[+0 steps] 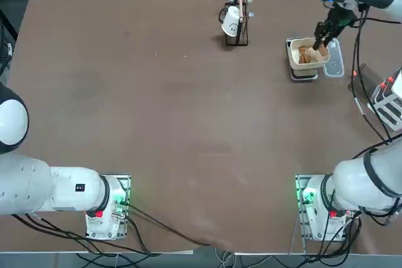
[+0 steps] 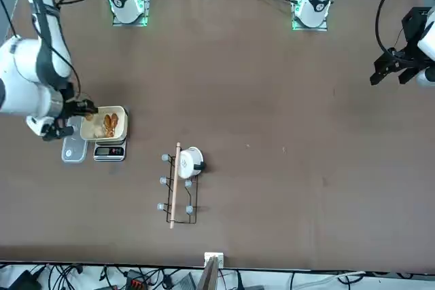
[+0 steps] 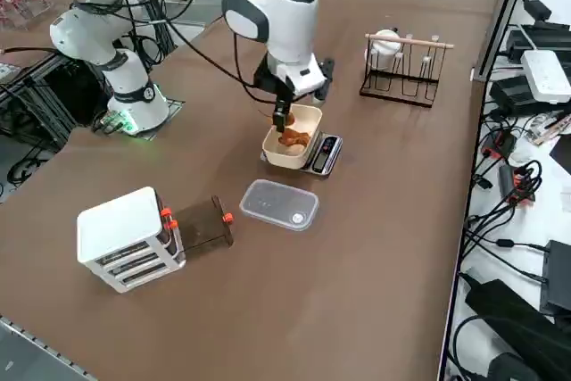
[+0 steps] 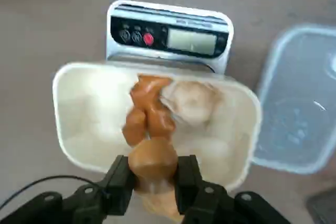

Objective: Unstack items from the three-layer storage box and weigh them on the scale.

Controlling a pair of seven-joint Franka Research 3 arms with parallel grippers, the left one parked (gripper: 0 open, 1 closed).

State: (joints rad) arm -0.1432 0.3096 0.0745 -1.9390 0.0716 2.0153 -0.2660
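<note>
Gripping a tan roll (image 4: 153,162), right gripper (image 4: 152,174) fingers clamped, over cream bowl (image 4: 79,145), scale (image 4: 169,35) display seemingly blank

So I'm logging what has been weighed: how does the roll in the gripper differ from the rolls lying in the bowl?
The held roll is clamped between the right gripper fingers above the cream bowl's near rim; the bowl rolls lie loose inside on the scale. The held roll is a single tan-orange lump; the bowl holds a reddish-brown piece beside a pale tan one. All are small bread-like lumps.
</note>
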